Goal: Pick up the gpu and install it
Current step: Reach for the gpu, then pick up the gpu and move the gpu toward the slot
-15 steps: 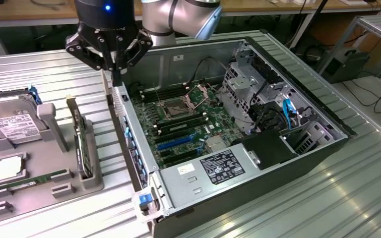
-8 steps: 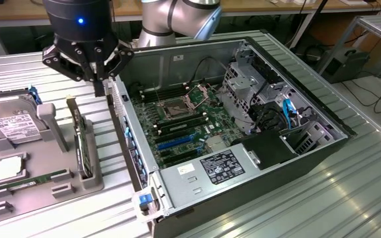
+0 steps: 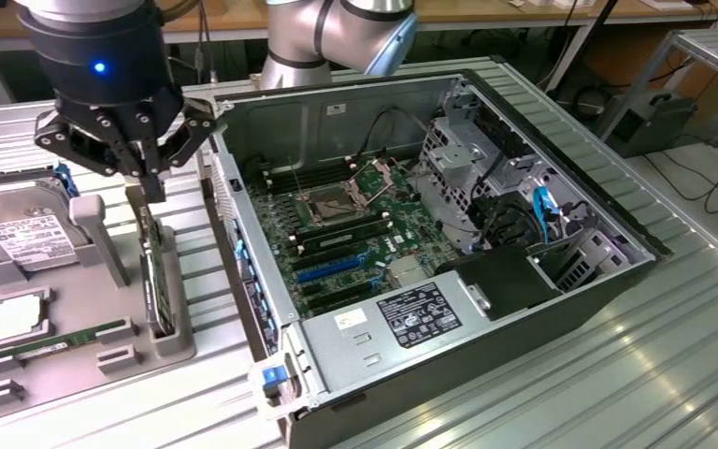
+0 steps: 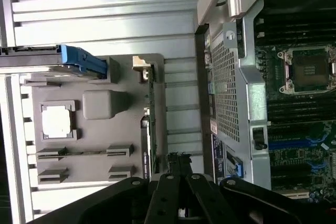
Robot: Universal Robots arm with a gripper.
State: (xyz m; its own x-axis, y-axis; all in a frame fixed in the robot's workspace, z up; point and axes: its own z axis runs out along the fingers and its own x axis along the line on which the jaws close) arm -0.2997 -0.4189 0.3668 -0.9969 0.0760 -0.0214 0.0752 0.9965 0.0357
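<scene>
Holding the jaws clenched, tip against tip, with nothing visibly caught between them. Hovering right above the top edge of the gpu (image 3: pixel 154 281) (image 4: pixel 149 129), and impossible to tell whether touching it or just clear of it. Finding the gpu standing on its long edge in a narrow slot of the grey tray (image 3: pixel 175 354) (image 4: pixel 97 132), along the tray side nearest the computer case (image 3: pixel 322 117), not yet lifted and not yet in the machine. Hanging the jaws from a black wrist body (image 3: pixel 85 37) showing a small blue light (image 3: pixel 100 67), on an arm (image 3: pixel 334 37) coming in from the top left of the exterior view. Sharing the tray, farther from the case: a hard drive with a white label (image 3: pixel 22 238) propped toward the back in the exterior view, a square processor chip (image 3: pixel 16 318) (image 4: pixel 55 120) lying flat in its pocket, and a narrow green memory stick (image 3: pixel 53 339) lying between grey clips. Looking to the exterior view's right of the tray: the case lying on its side with the panel off, baring the green motherboard (image 3: pixel 347 234) (image 4: pixel 304 129), an uncovered processor socket (image 3: pixel 334 201) (image 4: pixel 307 69) and a labelled power supply (image 3: pixel 415 313) at the near end. Resting all of this on a ribbed metal bench (image 3: pixel 583 374) (image 4: pixel 105 14).
</scene>
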